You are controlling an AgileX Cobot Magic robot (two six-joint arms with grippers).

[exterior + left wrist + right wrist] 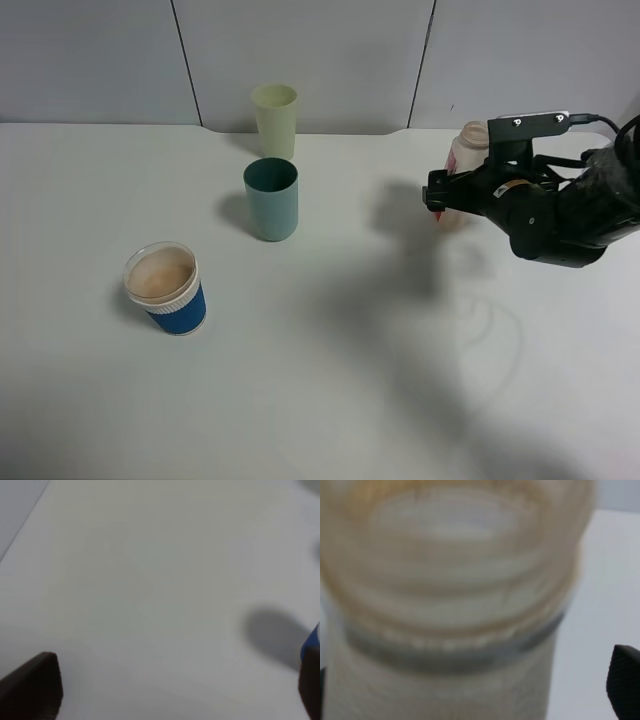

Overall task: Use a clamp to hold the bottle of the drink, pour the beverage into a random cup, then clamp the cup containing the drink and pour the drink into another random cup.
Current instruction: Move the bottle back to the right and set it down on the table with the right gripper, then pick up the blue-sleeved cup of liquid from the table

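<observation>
Since a strip of bare surface shows between one dark tip of the right fingers [623, 681] and the wall of the drink bottle [445, 605], they stand parted around it, not gripping. The left fingers [32, 690] are spread wide over bare worktop [150, 580] with nothing between them. The bottle [468, 140] stands upright at the right rear of the worktop [330, 400], well apart from the cups. The blue-and-white cup [168, 290] sits near the front left with tan drink inside. The teal tumbler [271, 198] stands behind it towards the middle, and the pale yellow-green tumbler [275, 118] just beyond that. The filled cup looks thin-walled and light, likely to buckle or slop if squeezed hard. A gentle hold across the ribbed white band, below the rim, seems safest. Only the right wrist view shows the gap at the bottle, which the arm hides in the high view. Only the high view shows all three cups. The left wrist view offers just a blue sliver of the cup [313, 639] beside a shadow.
</observation>
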